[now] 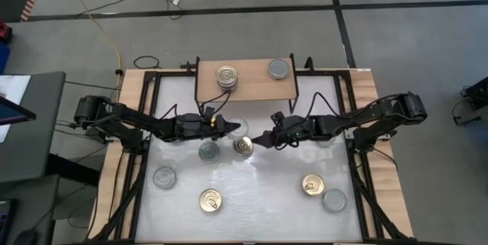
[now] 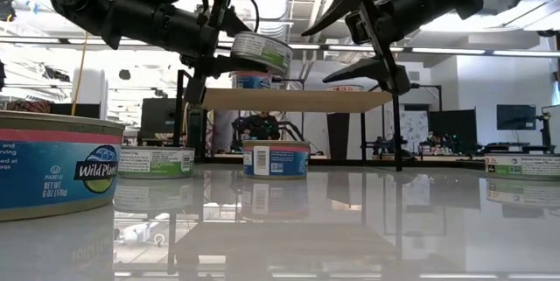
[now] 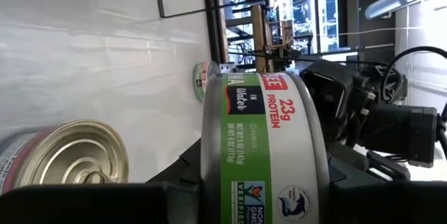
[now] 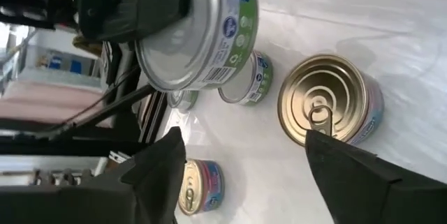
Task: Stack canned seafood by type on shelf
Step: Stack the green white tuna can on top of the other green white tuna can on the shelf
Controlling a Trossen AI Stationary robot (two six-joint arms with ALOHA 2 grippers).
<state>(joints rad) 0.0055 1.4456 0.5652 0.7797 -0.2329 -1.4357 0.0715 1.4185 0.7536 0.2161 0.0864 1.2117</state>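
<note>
The left gripper was clamped on a silver-lidded green-label tin, lifted near the low wooden shelf, needing setting on the lone silver-lidded can at the shelf's right end, while the right gripper hung open above a gold pull-tab tin.

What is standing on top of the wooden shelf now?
On the shelf, a stack of gold-lidded cans stands left and one silver-lidded can right. How many cans the stack holds cannot be told from above.
</note>
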